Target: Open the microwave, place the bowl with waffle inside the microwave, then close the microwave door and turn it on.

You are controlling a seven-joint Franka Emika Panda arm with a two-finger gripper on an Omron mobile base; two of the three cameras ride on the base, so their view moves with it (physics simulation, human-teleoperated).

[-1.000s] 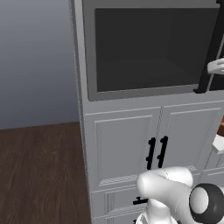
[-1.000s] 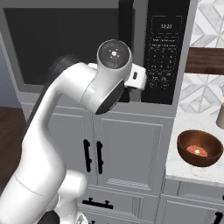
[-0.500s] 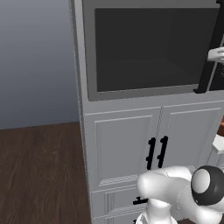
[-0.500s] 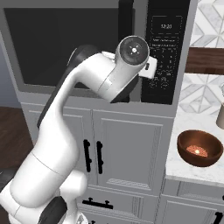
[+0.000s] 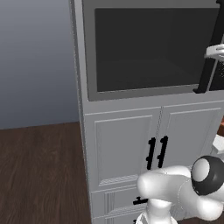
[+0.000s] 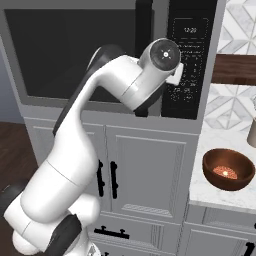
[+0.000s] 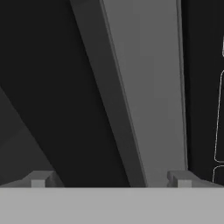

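In the hand view we see our end effector (image 7: 110, 179) with its two fingertips (image 7: 41, 179) set wide apart, one at either side of the frame, and nothing clamped between them. Between them runs the black bar handle of the microwave door (image 7: 144, 87), with dark glass on one side and the grey frame edge and dark control strip (image 7: 205, 87) on the other; we cannot tell whether the tips touch it. From the right base view our arm reaches up to the microwave (image 6: 115, 55), its wrist at the black bar handle (image 6: 144, 30) beside the control strip. The door looks closed. The bowl (image 6: 229, 169), brown with something orange-red inside, sits on the white tabletop (image 6: 210, 192) to the right, well apart from our hand.
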